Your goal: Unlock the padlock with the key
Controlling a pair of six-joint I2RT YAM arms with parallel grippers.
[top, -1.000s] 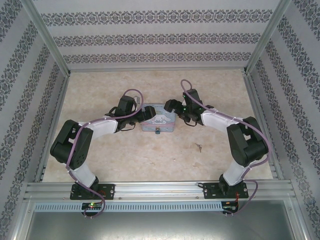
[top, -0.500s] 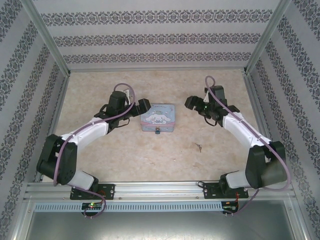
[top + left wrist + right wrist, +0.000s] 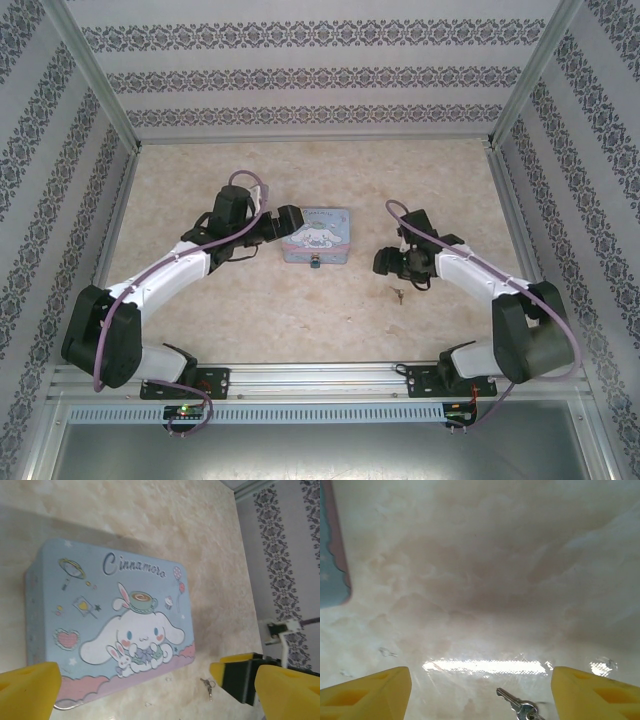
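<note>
Hovering the right tool (image 3: 481, 692), jaws wide, over the tiny thin metal key (image 3: 517, 706) on the pale marbled counter (image 3: 485, 580); holding the left tool (image 3: 290, 222) wide open beside the pale-blue cartoon tin (image 3: 318, 230). Risking nudging the flat key aside or pinching it crooked on closing.

The left arm (image 3: 165, 275) and right arm (image 3: 478, 272) had white shells between bulky black joints, with a mauve cable (image 3: 240, 175) looped along each. The left gripper (image 3: 150, 692) and right gripper (image 3: 480, 692) bore yellow pads (image 3: 30, 685). On the aluminium rail (image 3: 320, 380), black base plates (image 3: 185, 382) anchored both.
</note>
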